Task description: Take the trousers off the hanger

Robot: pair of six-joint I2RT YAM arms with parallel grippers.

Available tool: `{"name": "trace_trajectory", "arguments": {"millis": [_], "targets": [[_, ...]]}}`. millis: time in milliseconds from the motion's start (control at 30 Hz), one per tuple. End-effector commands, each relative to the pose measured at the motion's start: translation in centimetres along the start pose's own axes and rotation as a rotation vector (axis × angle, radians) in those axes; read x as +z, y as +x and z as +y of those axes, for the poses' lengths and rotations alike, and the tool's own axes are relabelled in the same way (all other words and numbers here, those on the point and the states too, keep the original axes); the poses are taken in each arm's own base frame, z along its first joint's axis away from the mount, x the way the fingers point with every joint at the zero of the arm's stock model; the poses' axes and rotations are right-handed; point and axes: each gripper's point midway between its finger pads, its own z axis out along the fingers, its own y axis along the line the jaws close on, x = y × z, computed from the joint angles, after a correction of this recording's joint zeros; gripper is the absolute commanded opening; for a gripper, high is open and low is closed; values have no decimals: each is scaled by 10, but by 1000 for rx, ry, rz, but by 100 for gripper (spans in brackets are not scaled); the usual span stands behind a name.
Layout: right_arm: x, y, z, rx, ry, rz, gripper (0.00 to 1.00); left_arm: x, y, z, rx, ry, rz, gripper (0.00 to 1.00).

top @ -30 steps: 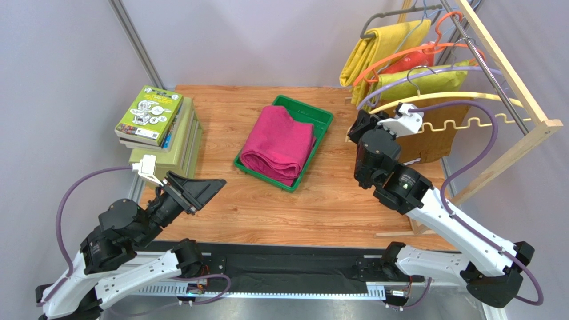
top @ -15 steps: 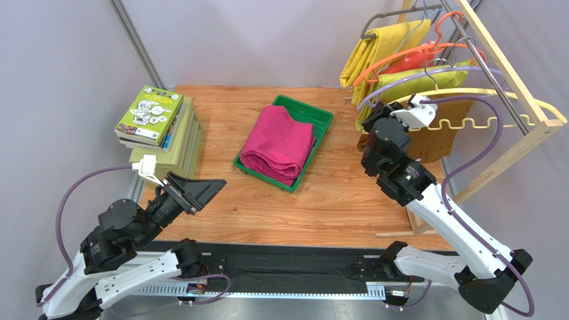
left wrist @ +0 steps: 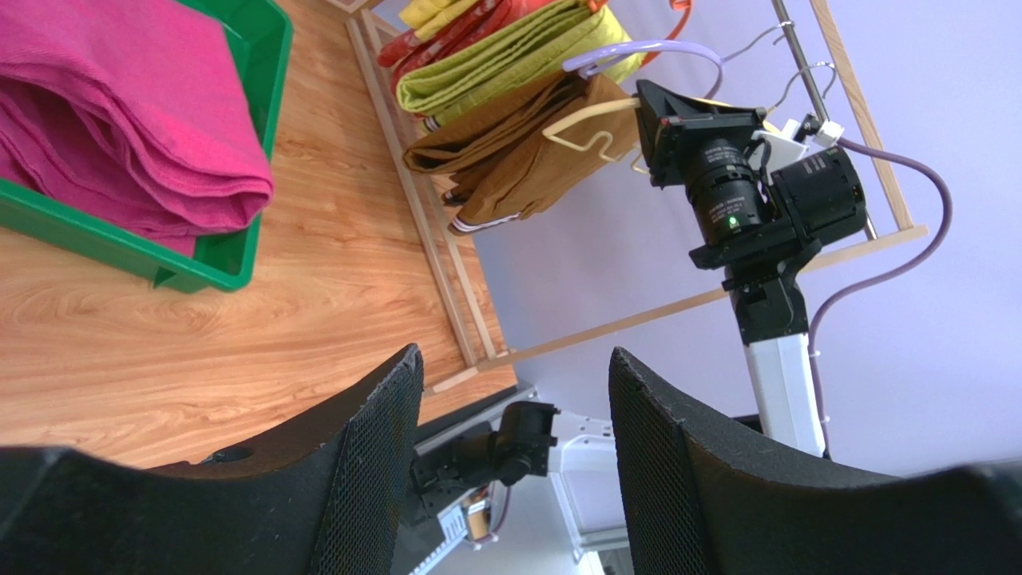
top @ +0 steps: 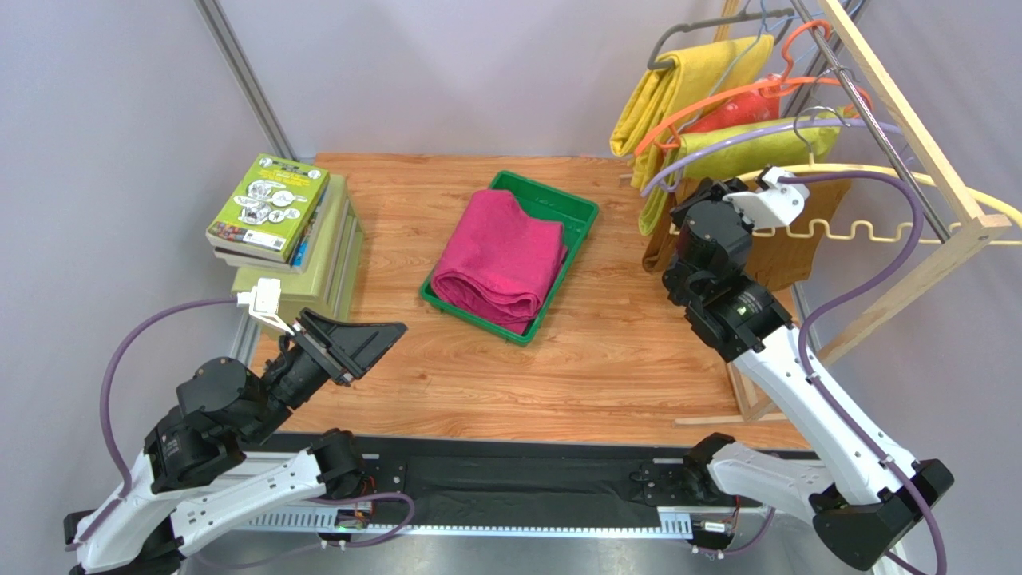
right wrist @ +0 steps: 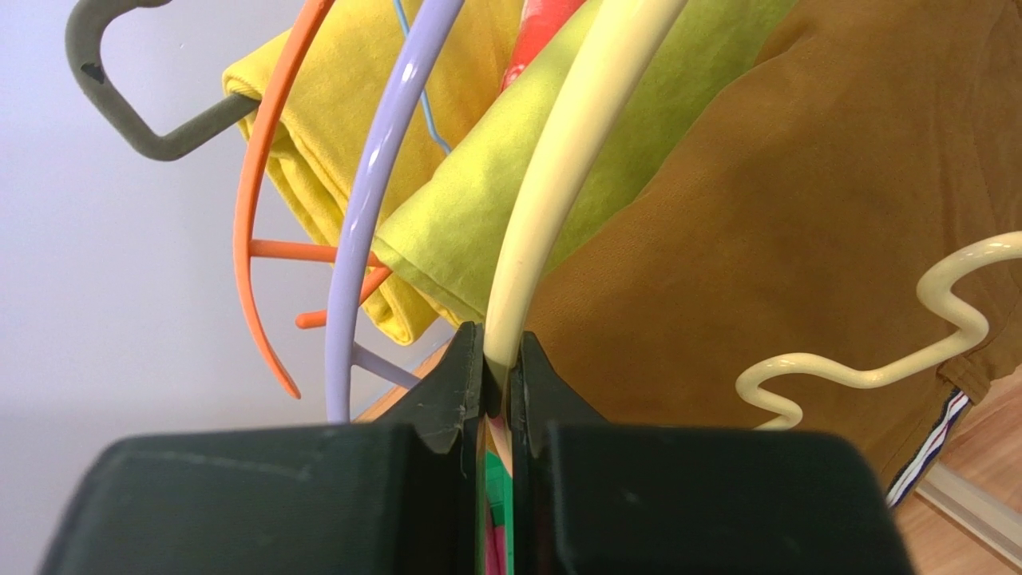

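Cream hanger (right wrist: 564, 180) tight in R claw (right wrist: 494, 347), pink trousers (top: 498, 258) well apart in tray (top: 573, 225), L claw (left wrist: 513, 359) wide

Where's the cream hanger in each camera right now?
Top external: hanger at far right, beyond the right arm's wrist.
Left wrist: upper centre.
Right wrist: centre, pinched in the right gripper.
Shared landmark: the brown garment hanging behind it.

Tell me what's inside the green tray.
The folded pink trousers fill most of the green tray. The tray's floor beneath them is covered; only its far right corner shows bare.
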Motion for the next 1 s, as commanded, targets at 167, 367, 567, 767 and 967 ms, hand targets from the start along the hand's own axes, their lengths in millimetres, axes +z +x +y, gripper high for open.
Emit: {"name": "trace_trajectory", "arguments": {"millis": [167, 367, 567, 767, 967], "targets": [[6, -31, -7, 89, 27, -40, 0, -1, -3, -12, 11, 44, 1, 64], [7, -39, -10, 102, 30, -45, 0, -1, -2, -13, 8, 47, 7, 64], [0, -45, -8, 115, 5, -17, 0, -1, -2, -14, 4, 53, 11, 64], [-8, -53, -12, 128, -7, 1, 0, -1, 0, -14, -2, 56, 16, 64], [-14, -53, -19, 155, -14, 17, 0, 1, 2, -15, -7, 60, 23, 64]]}}
